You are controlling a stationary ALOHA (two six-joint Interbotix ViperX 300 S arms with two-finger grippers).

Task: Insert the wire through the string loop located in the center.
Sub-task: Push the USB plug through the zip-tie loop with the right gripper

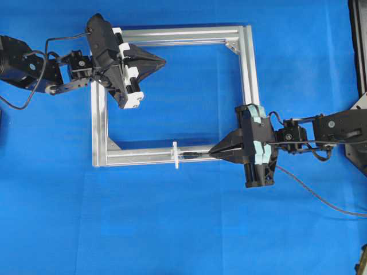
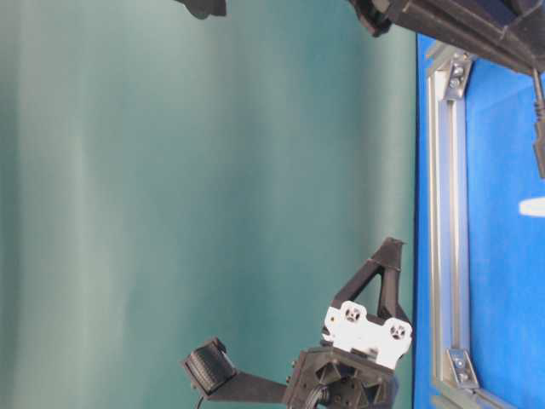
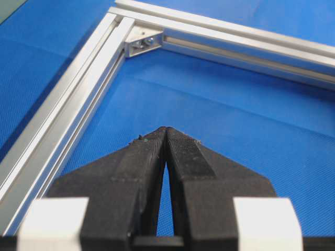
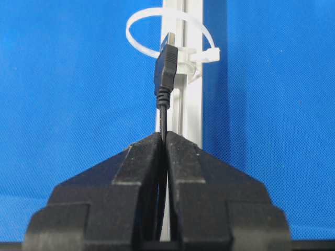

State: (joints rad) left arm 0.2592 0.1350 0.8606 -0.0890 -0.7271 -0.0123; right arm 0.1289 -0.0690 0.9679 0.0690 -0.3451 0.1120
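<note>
The wire [image 1: 195, 153] is a thin black cable ending in a dark plug [image 4: 166, 68] with a metal end. My right gripper [image 1: 211, 152] is shut on it just behind the plug, above the front bar of the silver frame [image 1: 248, 74]. The plug points at the string loop [image 1: 176, 154], a white tie standing on that bar. In the right wrist view the plug's end sits at the opening of the string loop [image 4: 140, 23]; I cannot tell whether it has entered. My left gripper [image 1: 165, 60] is shut and empty over the frame's far left corner.
The wire's slack [image 1: 321, 197] trails off to the right in front of my right arm over the blue mat. Corner brackets [image 1: 233, 44] sit inside the frame's corners. A dark object [image 1: 358, 46] stands at the right edge.
</note>
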